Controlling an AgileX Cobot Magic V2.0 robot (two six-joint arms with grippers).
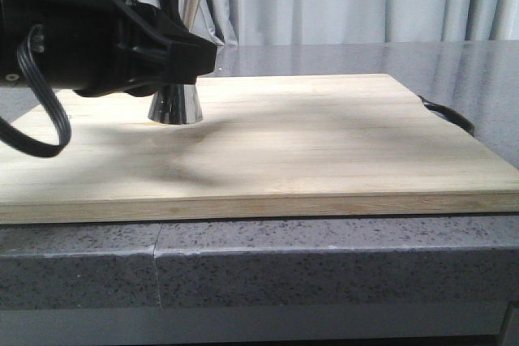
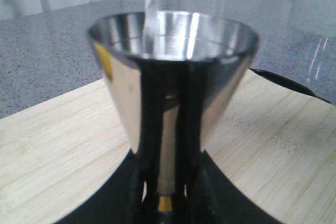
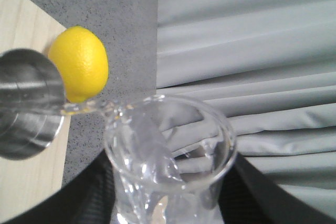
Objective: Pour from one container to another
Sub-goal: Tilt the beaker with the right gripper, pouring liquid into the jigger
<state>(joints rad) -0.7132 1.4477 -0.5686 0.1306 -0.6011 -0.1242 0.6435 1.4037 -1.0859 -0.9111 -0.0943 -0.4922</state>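
The steel jigger (image 2: 173, 77) stands upright on the wooden board (image 1: 324, 143). My left gripper (image 2: 167, 184) is shut on its narrow waist. From the front, its lower cone (image 1: 176, 106) shows just under my left gripper (image 1: 193, 58). The clear glass beaker (image 3: 168, 145) is tilted, its lip over the jigger's rim (image 3: 26, 103), with my right gripper (image 3: 168, 205) shut around it. A thin clear stream (image 2: 149, 14) falls into the jigger's upper cup. The beaker does not show in the front view.
A yellow lemon (image 3: 79, 69) lies on the wooden board near its edge, behind the jigger. A black handle (image 1: 450, 115) sticks out at the board's right side. Grey curtains hang behind the counter.
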